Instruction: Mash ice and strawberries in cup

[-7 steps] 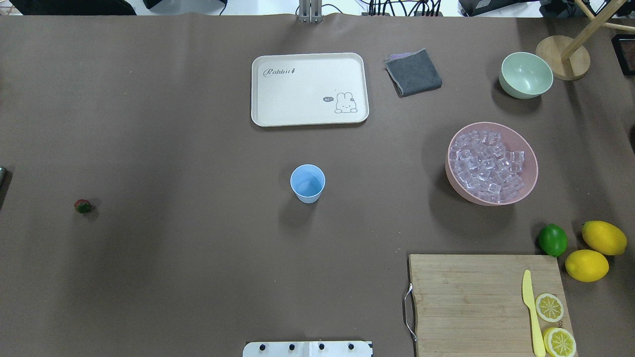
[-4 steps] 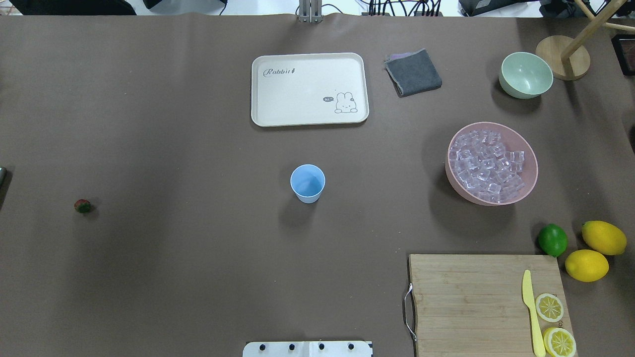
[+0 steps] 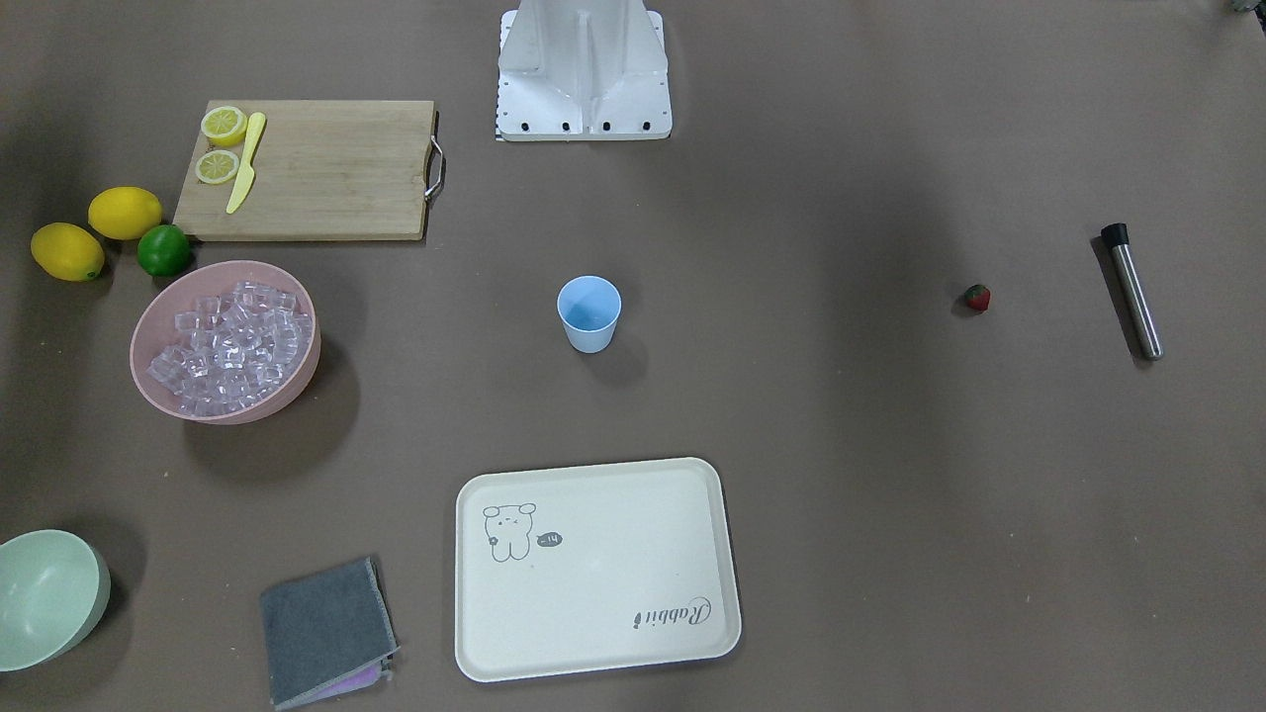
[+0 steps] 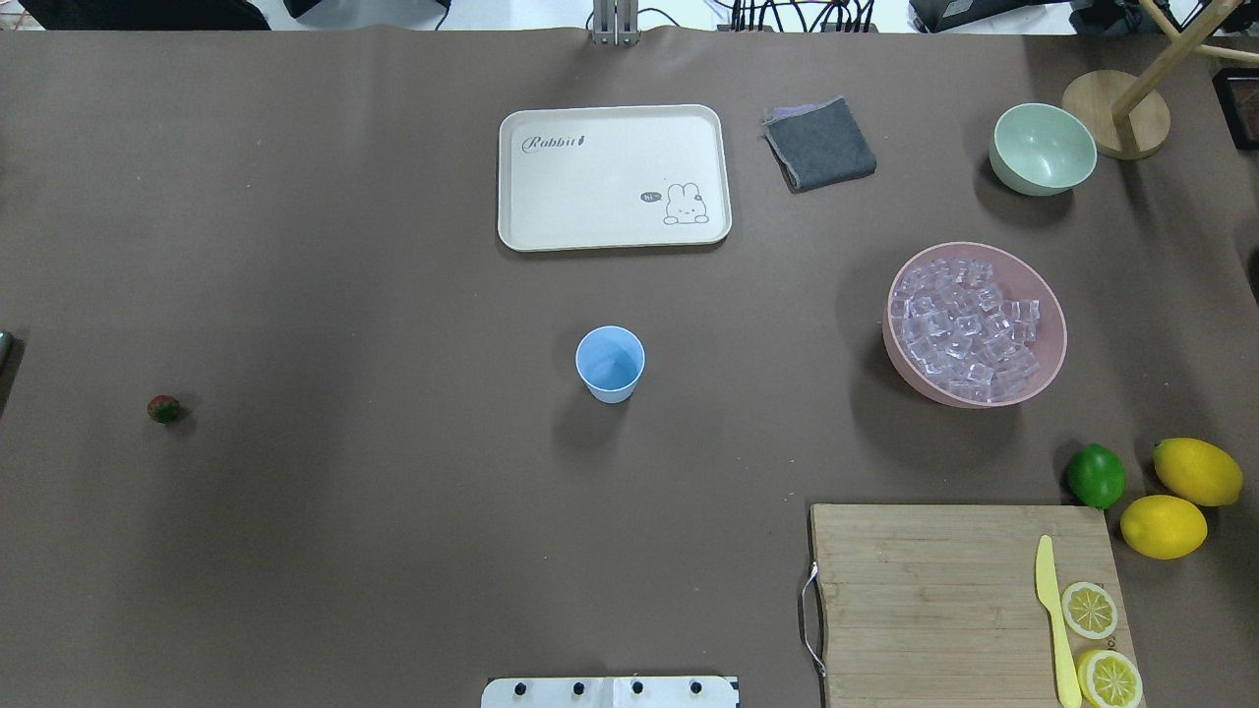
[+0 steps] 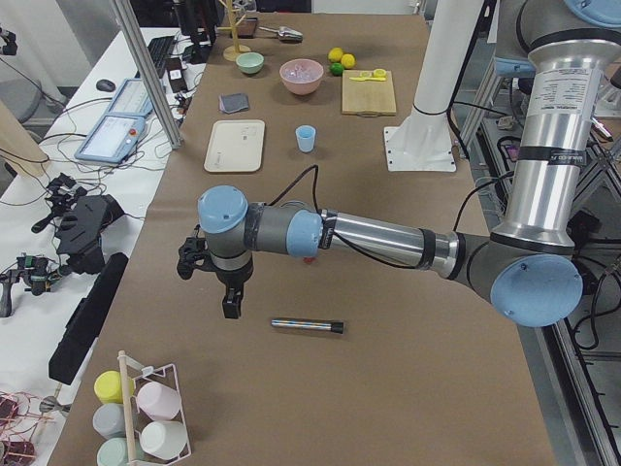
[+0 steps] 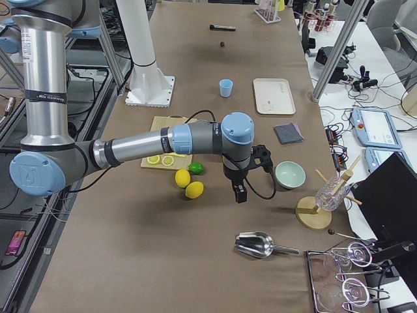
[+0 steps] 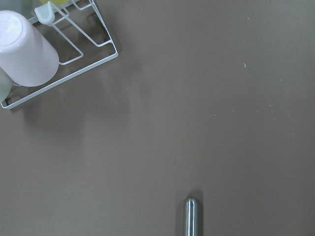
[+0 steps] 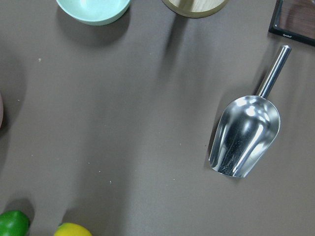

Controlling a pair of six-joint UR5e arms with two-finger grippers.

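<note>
Overhead, the strawberry [image 4: 163, 408] lies far left on the table [image 4: 344, 246], the cup [image 4: 610, 363] stands upright in the middle, the ice [image 4: 962, 329] fills the pink bowl [image 4: 1045, 291] at right, and whether the left gripper [image 5: 230, 309] or right gripper [image 6: 240, 195] is apart or together cannot be told.

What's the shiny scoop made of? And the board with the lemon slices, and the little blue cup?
The scoop looks like polished metal: it mirrors the light. The board looks like wood, matte, with grain lines and joined strips. The cup is probably plastic: smooth, evenly pale blue, with a faint sheen.
</note>
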